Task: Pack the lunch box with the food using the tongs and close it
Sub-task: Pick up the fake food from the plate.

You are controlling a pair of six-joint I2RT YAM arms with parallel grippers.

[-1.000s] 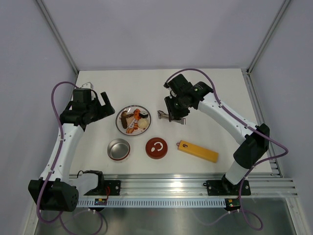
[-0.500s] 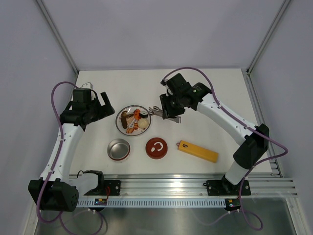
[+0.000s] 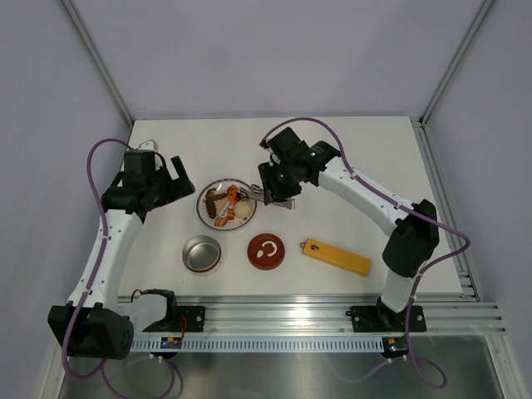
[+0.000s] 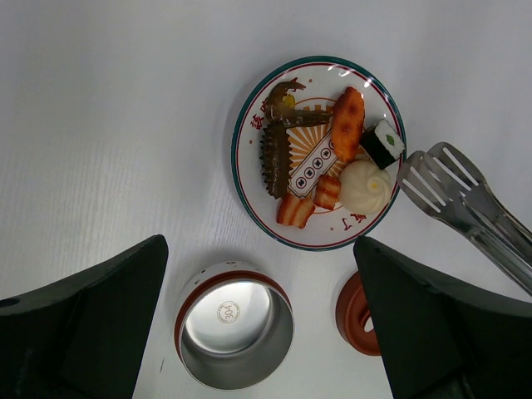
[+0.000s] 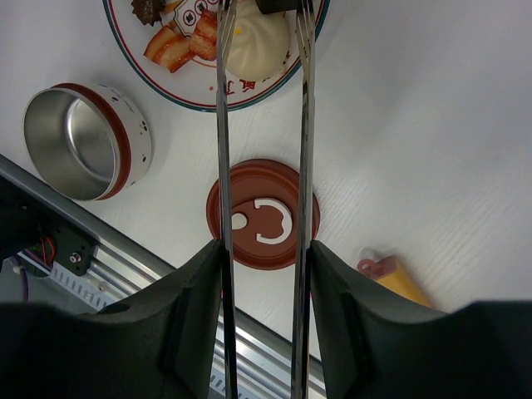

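Right wrist: right gripper (image 5: 264,249) clamped on tongs (image 5: 222,125), white bun (image 5: 258,46) showing between arms, plate (image 5: 249,104) at top. Lunch box (image 5: 83,141) lower left, lid (image 5: 262,216) centre. Left gripper (image 4: 262,316) wide, empty. Risk: off-centre squeeze popping sushi off rim.

Tongs (image 5: 223,166) shiny metal; lunch box (image 4: 237,332) polished steel inside.

left gripper (image 3: 177,173): yours stands wide open, arm bent.
right gripper (image 5: 264,249): yours pinches the tongs (image 5: 222,166), wrist seemingly pitched down.
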